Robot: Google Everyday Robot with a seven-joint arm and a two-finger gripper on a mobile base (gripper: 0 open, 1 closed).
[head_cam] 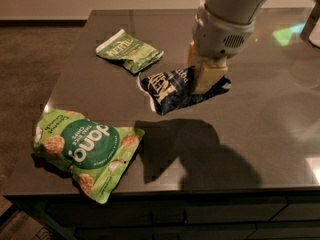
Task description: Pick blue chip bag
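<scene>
in the single camera view we see a dark, glossy table (270, 134) from above and slightly to the front. a pale robot arm (225, 19) comes down from the top right, and its gripper (202, 73) sits over the middle of the table, its cream fingers (209, 79) pinched narrow onto the right part of the blue chip bag (167, 90). the blue chip bag is crumpled, dark navy with white block letters, and hangs out to the left of the fingers. a broad shadow (185, 151) lies on the table nearer to us, apart from the bag. a small green bag (129, 50) with white lettering lies flat just beyond and left of the blue one. a large green bag (85, 146) lies at the front left, reaching the table's near edge.
</scene>
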